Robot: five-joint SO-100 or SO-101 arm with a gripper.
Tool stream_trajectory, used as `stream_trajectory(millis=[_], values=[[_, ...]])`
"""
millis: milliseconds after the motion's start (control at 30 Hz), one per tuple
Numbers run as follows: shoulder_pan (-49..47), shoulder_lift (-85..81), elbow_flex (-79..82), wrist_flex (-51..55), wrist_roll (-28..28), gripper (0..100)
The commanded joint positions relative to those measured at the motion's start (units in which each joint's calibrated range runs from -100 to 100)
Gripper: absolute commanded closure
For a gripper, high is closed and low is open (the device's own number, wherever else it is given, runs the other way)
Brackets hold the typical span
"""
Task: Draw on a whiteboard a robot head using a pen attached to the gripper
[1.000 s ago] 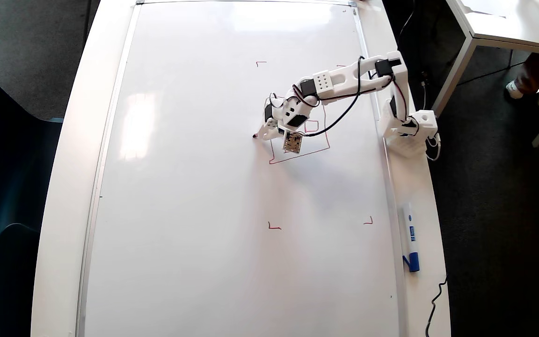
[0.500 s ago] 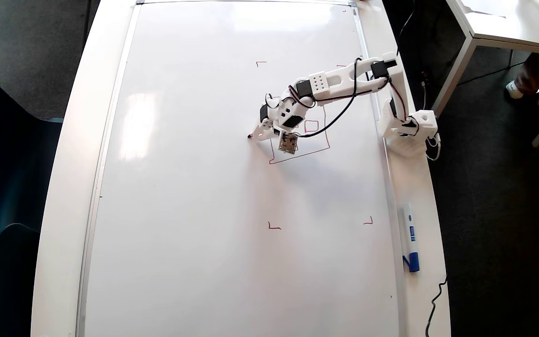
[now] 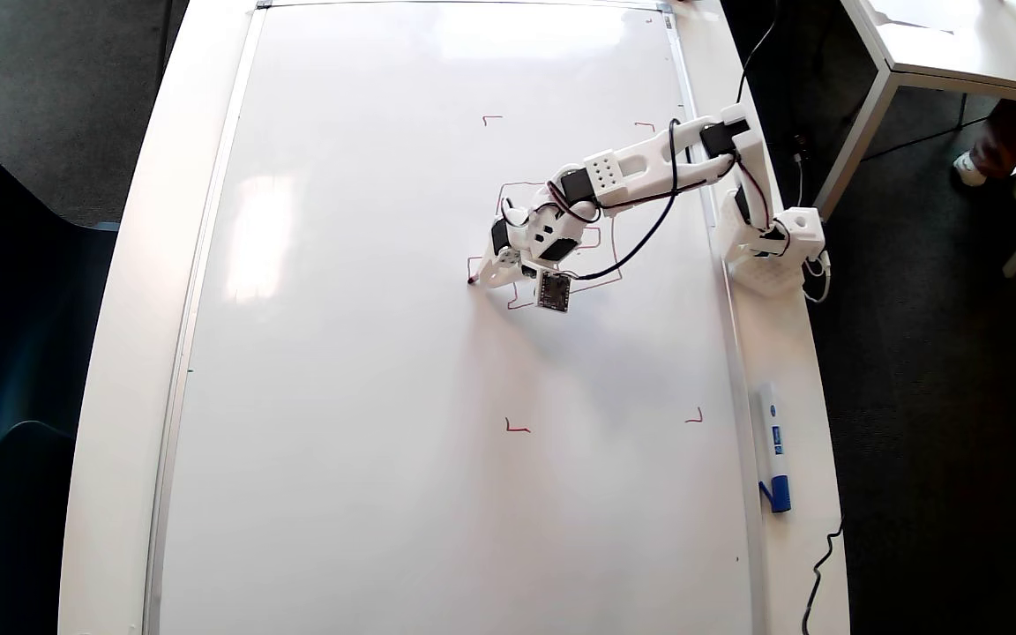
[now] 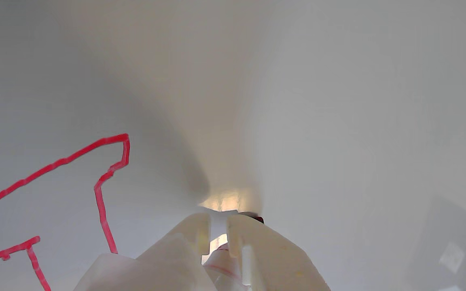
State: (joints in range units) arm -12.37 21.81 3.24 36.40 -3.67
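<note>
Dark carpet surrounds your white desk (image 3: 120, 353), and the whiteboard (image 3: 367, 397) covers most of it. Your claw (image 3: 483, 275) is pinching the pen (image 3: 474, 280), whose red tip meets the board just left of the robot head (image 3: 614, 256) in the overhead view. You seem to be tracing the small side box, so keep the pressure light and even and move slowly, since the lines wobble. A blue-capped marker (image 3: 774, 457) lies on the desk's right rim; its label is too small to read.
</note>
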Motion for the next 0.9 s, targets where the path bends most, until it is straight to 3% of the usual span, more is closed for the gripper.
stream_trajectory(millis=[0,333,867], values=[[-0.3,0.2,-2.7,-0.5,-0.2,99],[0.3,7.9,-13.3,-0.4,0.0,99],[7.0,8.0,-13.4,-0.4,0.3,99]])
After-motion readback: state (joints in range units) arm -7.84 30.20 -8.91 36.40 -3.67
